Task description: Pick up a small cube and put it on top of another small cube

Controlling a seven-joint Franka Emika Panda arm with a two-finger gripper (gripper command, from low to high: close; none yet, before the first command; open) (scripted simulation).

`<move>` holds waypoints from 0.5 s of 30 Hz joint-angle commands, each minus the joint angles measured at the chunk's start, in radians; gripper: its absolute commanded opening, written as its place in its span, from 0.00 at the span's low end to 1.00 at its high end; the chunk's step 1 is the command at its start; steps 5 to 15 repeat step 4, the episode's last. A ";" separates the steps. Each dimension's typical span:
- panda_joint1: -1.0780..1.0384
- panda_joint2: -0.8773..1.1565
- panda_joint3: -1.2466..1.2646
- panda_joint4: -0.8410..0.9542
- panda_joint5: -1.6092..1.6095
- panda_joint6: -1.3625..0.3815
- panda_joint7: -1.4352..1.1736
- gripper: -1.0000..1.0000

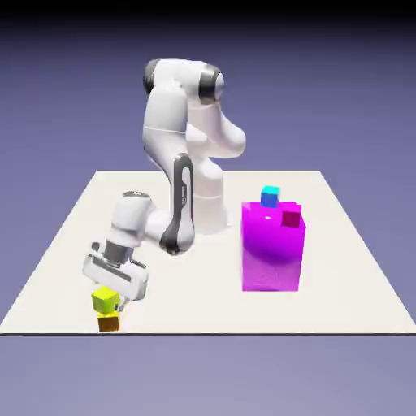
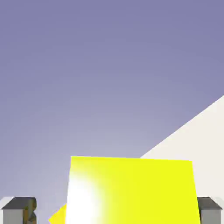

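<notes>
The small cube, lime-yellow on top with green sides, sits on top of the other small cube, which is orange-brown, near the table's front edge at the exterior view's left. My gripper reaches down around the lime cube. In the hand view the lime cube fills the bottom middle. The grey fingertips stand wide at both corners, with a gap between the left one and the cube, so the gripper is open. A yellow sliver shows under the cube's lower left corner.
A large magenta block stands at the exterior view's right of middle. A crimson cube is at its top and a cyan cube just behind. The stack stands close to the table's front edge.
</notes>
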 commanded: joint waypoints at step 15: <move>0.142 -0.116 -0.132 -0.067 0.032 -0.063 -0.012 1.00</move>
